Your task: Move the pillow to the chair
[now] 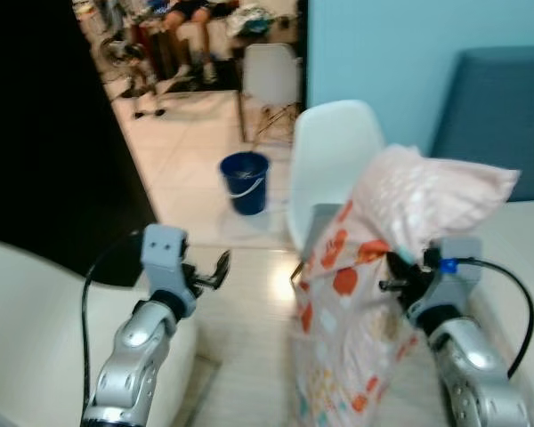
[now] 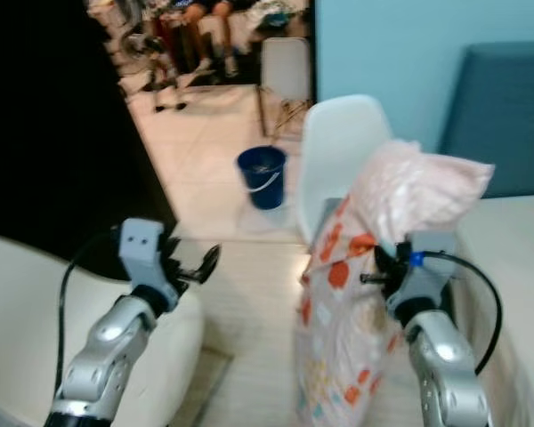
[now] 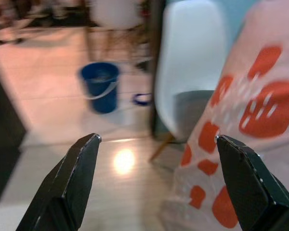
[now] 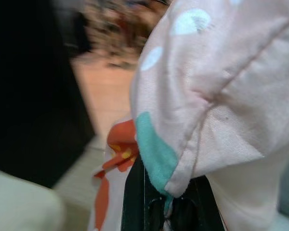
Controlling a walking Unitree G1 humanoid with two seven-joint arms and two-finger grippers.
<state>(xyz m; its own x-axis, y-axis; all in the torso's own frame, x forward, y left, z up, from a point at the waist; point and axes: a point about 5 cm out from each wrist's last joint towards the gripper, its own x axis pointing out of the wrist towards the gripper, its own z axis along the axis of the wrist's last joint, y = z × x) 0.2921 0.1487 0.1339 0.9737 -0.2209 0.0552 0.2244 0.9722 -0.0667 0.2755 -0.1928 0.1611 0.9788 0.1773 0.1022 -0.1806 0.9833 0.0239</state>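
The right gripper (image 4: 166, 202) has its fingers pinched on a fold of the pillow (image 1: 383, 267), which hangs from it at the lower right of the frame, long and limp, well off the floor. The left gripper (image 1: 215, 269) is at the lower left with its fingers (image 3: 70, 180) spread wide and nothing between them.

So the pickup looks done and the carry is under way; what remains is to reach the chair (image 1: 329, 165) and set the pillow on its seat. The white chair stands at the middle of the frame, just behind the pillow, its seat partly hidden by the cloth. How near the pillow is to the seat I can't quite judge, the view being blurred.

Around it: a blue bucket (image 1: 245, 182) on the floor left of the chair, near its legs, another white chair at the lower left, and people sitting (image 1: 191, 27) at the top of the frame.
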